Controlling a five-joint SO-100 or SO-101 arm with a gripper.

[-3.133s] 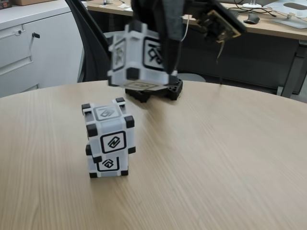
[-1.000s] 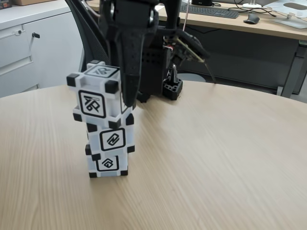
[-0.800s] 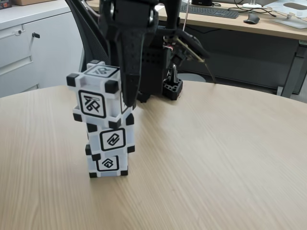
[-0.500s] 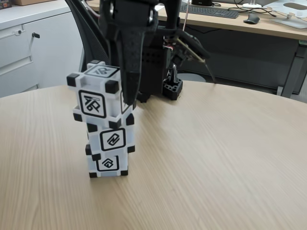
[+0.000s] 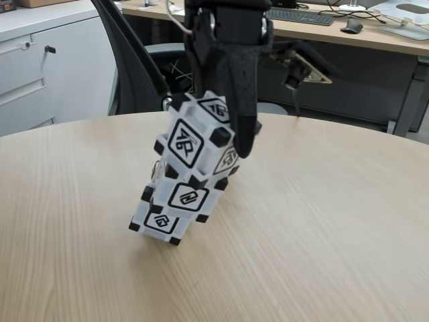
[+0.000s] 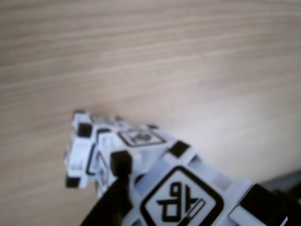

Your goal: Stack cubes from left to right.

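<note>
Wood-grain laminate covers the round table, the biggest thing in the fixed view, with an office chair and a desk behind it at twelve o'clock.

Next in size is the black arm, coming down from the top edge at about twelve o'clock, its gripper set against the top of the stack. One dark finger runs down the right-hand side of the top cube; the other finger is hidden behind the cube, so I cannot tell whether the jaws are clamped on it or slack.

The three cubes stand as one column a little left of the table's centre, and the column is tilted. Its top leans toward one o'clock, with the middle cube and the bottom cube canted the same way. The bottom cube seems to rest on one edge, not flat. In the wrist view the top cube sits at five o'clock, with the lower cubes trailing off toward nine o'clock.

By my reading the step in hand is placing the last cube, and the tower is at risk of toppling. The next move calls for easing the column upright, gently, until the bottom cube lies flat, then opening and lifting straight up, clear of the top cube.
</note>
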